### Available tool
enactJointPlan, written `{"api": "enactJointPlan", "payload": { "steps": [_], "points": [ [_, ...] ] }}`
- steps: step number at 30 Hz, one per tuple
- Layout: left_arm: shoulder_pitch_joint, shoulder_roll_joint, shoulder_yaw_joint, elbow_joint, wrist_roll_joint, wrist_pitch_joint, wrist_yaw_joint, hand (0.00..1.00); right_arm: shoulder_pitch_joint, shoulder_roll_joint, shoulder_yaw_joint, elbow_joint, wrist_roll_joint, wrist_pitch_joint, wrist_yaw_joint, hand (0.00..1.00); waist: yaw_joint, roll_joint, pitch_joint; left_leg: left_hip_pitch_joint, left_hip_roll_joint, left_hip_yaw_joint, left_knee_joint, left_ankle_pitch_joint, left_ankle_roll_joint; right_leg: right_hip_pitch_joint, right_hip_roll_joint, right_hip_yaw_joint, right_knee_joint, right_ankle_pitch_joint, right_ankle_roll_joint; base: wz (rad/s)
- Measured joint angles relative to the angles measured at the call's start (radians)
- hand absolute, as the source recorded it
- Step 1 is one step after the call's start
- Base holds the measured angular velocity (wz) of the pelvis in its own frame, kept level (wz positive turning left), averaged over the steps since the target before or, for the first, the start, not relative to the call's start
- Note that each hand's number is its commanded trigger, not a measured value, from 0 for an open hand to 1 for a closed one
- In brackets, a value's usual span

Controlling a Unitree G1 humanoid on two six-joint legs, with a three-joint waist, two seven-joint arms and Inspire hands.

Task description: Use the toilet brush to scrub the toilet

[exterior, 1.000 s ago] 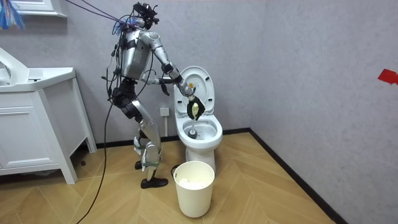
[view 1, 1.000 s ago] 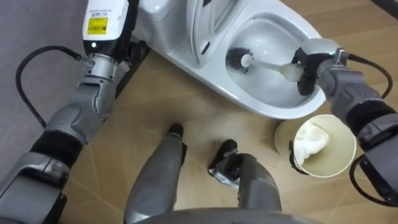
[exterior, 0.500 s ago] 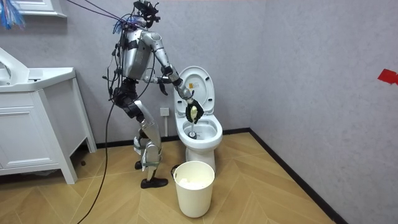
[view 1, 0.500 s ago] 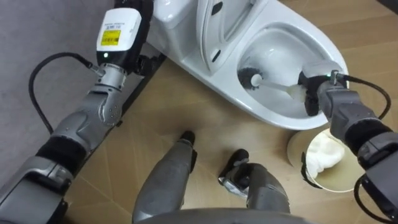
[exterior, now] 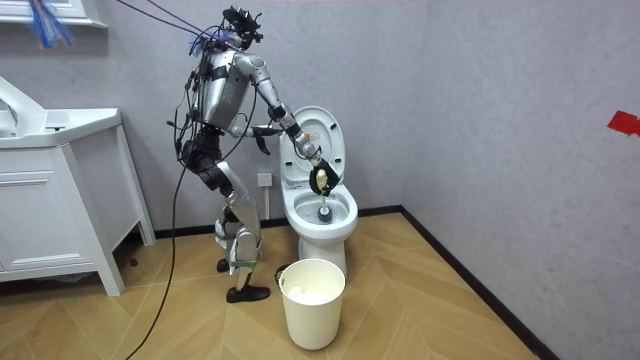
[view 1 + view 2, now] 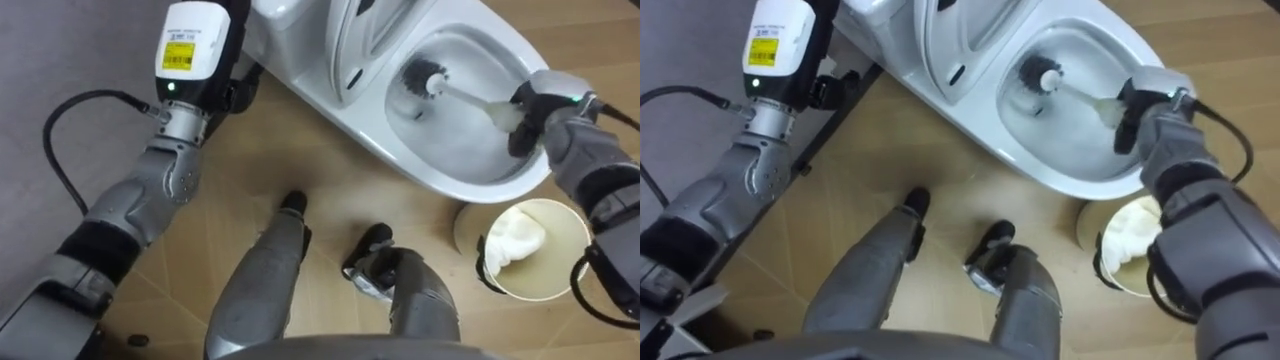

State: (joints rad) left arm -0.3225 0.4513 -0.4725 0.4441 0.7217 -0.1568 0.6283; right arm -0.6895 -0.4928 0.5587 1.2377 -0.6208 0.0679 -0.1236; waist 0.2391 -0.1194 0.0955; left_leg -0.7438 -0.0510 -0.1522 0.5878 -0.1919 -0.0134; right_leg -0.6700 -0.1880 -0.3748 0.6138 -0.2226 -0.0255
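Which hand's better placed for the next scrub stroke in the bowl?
Right. The right hand is curled round the brush at the toilet rim, bristles down in the bowl. The left hand is off to the toilet's left, far from the brush.

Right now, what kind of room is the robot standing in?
Most likely a bathroom. There is a white toilet with its lid up, the right hand holds a toilet brush down in the bowl, and a white vanity cabinet stands at the room view's left.
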Motion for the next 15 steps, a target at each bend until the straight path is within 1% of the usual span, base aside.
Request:
{"api": "enactJointPlan", "payload": {
  "steps": [1, 2, 5, 6, 8, 9, 11, 12, 13, 14, 15],
  "points": [
    [-0.004, 0.004, 0.003, 0.000, 0.002, 0.000, 0.000, 0.00, 0.000, -0.008, -0.003, -0.011, -0.031, -0.005, -0.006, 1.00, -0.006, -0.008, 0.0034, 0.000, -0.001, 0.000, 0.001, 0.001, 0.001, 0.000, -0.001, 0.000, 0.003, 0.000, -0.001, 0.00],
    [-0.004, 0.006, 0.009, 0.003, 0.003, 0.000, 0.000, 0.00, 0.000, -0.009, -0.002, -0.029, -0.067, -0.006, -0.007, 1.00, -0.010, -0.016, 0.0034, 0.002, 0.001, 0.003, 0.002, 0.002, 0.002, 0.001, -0.001, 0.001, 0.003, 0.000, -0.001, 0.00],
    [-0.008, 0.003, 0.020, 0.015, 0.001, -0.002, -0.015, 0.00, 0.002, -0.010, 0.011, -0.088, -0.194, -0.005, -0.007, 1.00, -0.012, -0.019, 0.0025, 0.009, 0.006, 0.009, 0.009, 0.002, 0.002, 0.010, 0.002, 0.000, -0.007, 0.003, -0.005, -0.08],
    [-0.010, 0.003, 0.020, 0.018, 0.001, -0.002, -0.018, 0.00, 0.003, -0.008, 0.018, -0.096, -0.214, -0.005, -0.007, 1.00, -0.011, -0.019, 0.0025, 0.009, 0.006, 0.009, 0.010, 0.002, 0.002, 0.011, 0.004, 0.000, -0.008, 0.004, -0.005, -0.04],
    [-0.014, -0.001, 0.016, 0.029, 0.001, -0.002, -0.035, 0.00, 0.033, -0.005, 0.069, -0.147, -0.274, -0.002, -0.006, 1.00, -0.007, -0.017, 0.0024, 0.021, 0.007, 0.004, 0.013, 0.001, 0.002, 0.028, 0.008, -0.007, -0.012, 0.004, -0.005, 0.03],
    [-0.014, -0.002, 0.015, 0.034, 0.001, -0.002, -0.042, 0.00, 0.047, -0.005, 0.081, -0.165, -0.285, -0.002, -0.005, 1.00, -0.006, -0.013, 0.0013, 0.023, 0.007, 0.000, 0.014, 0.000, 0.001, 0.033, 0.008, -0.011, -0.015, 0.004, -0.005, 0.11],
    [-0.024, -0.004, -0.003, 0.038, -0.013, -0.006, -0.048, 0.00, 0.095, -0.002, 0.110, -0.207, -0.315, 0.000, 0.005, 1.00, -0.004, 0.006, 0.0009, 0.020, 0.006, -0.015, 0.016, -0.001, 0.000, 0.043, 0.013, -0.024, -0.027, 0.005, -0.003, 0.13],
    [-0.026, -0.008, -0.006, 0.040, -0.014, -0.007, -0.050, 0.00, 0.104, 0.002, 0.120, -0.208, -0.321, 0.000, 0.014, 1.00, 0.001, 0.010, 0.0005, 0.019, 0.006, -0.015, 0.017, -0.001, 0.001, 0.042, 0.012, -0.024, -0.027, 0.006, -0.003, 0.04],
    [-0.030, -0.017, -0.013, 0.046, -0.015, -0.007, -0.053, 0.00, 0.128, 0.015, 0.126, -0.204, -0.332, 0.016, 0.021, 1.00, 0.011, 0.019, -0.0030, 0.019, 0.005, -0.014, 0.017, -0.001, 0.001, 0.042, 0.012, -0.023, -0.027, 0.006, -0.002, 0.00],
    [-0.030, -0.026, -0.015, 0.055, -0.024, -0.011, -0.053, 0.00, 0.144, 0.024, 0.126, -0.200, -0.328, 0.038, 0.017, 1.00, 0.013, 0.030, -0.0073, 0.020, 0.005, -0.015, 0.016, -0.001, 0.001, 0.043, 0.012, -0.023, -0.025, 0.006, -0.002, 0.00],
    [-0.029, -0.031, -0.015, 0.059, -0.028, -0.014, -0.053, 0.00, 0.149, 0.026, 0.126, -0.200, -0.326, 0.046, 0.016, 1.00, 0.013, 0.036, -0.0098, 0.020, 0.005, -0.014, 0.014, -0.001, 0.001, 0.043, 0.012, -0.023, -0.025, 0.007, -0.001, 0.00]
  ]
}}
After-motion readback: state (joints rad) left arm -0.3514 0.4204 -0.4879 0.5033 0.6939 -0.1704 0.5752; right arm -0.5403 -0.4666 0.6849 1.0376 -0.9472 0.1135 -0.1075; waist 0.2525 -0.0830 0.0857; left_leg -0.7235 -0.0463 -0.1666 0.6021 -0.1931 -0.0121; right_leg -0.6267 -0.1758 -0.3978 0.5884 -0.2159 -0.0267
